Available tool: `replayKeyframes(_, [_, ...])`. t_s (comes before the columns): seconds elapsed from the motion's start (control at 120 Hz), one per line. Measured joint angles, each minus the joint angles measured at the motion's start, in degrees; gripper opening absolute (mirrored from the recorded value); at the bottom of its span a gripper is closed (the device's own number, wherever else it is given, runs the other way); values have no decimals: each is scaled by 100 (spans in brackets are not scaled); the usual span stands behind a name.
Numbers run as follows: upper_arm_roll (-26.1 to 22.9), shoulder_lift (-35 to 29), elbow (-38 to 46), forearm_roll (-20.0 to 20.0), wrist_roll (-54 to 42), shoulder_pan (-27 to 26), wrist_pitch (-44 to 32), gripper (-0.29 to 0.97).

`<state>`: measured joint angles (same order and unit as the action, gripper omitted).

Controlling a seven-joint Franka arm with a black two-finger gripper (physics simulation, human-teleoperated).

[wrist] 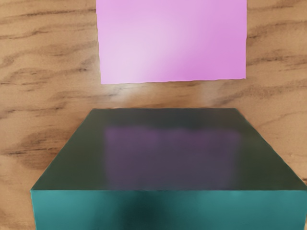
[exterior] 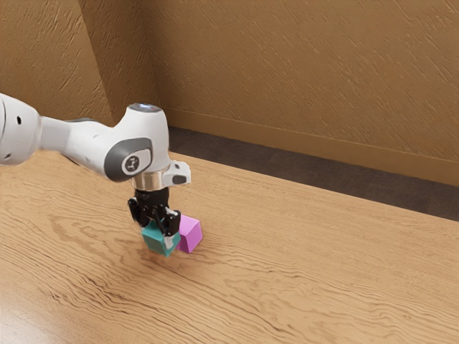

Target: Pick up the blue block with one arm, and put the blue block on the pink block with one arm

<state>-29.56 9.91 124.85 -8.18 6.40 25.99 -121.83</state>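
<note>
the pincer [exterior: 163,231] grips the blue block [exterior: 159,241] from above, its black fingers clamped on two sides, low over the tabletop [exterior: 301,272]. the pink block [exterior: 191,233] rests on the wood just right of it, close alongside.

in the wrist view, the blue block [wrist: 168,163] lies right under the hand, with the pink block [wrist: 172,40] just beyond it.

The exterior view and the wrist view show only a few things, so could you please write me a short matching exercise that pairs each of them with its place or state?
Column one:
1. gripper
2. teal block
3. pink block
4. table

Column two:
A. rests on the wood, free of the hand, on the exterior view's right of the other block
B. shut around a block
C. held from two sides directly beneath the hand
D. wood-grained, bearing the free block

Pairs: 1-B, 2-C, 3-A, 4-D.
</note>
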Motion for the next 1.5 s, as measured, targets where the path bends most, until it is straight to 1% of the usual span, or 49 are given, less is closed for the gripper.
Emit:
replayKeyframes(0.125, [5, 115, -708, 1, -31, -6, 167, 30])
replayKeyframes(0.267, [7, 497, -1337, 0, -72, -17, 332, 29])
replayKeyframes(0.408, [7, 768, -1660, -5, -129, -26, 429, 29])
replayKeyframes(0.533, [14, 929, -1734, -14, -172, -86, 473, 29])
replayKeyframes(0.6, [21, 954, -1740, 3, -211, -103, 490, 39])
replayKeyframes(0.708, [42, 962, -1742, 46, -292, -109, 513, 49])
replayKeyframes(0.867, [53, 927, -1893, -17, -397, -110, 570, 59])
replayKeyframes(0.933, [45, 773, -1929, -39, -455, -108, 645, 61])
replayKeyframes(1.0, [-13, 422, -1936, -46, -517, -99, 781, 63])
replayKeyframes(1.133, [-288, -639, -1939, -16, -786, -107, 1251, 65])
replayKeyframes(1.183, [-325, -1089, -1945, 66, -989, -115, 1485, 66])
replayKeyframes(1.242, [-409, -1458, -2064, 137, -1243, -115, 1848, 66])
replayKeyframes(1.308, [-652, -1648, -2419, 156, -1510, -105, 2393, 67])
replayKeyframes(1.375, [-955, -1683, -2746, 116, -1749, -241, 2853, 67])
replayKeyframes(1.5, [-1089, -1688, -3056, 84, -2132, -267, 3409, 67])
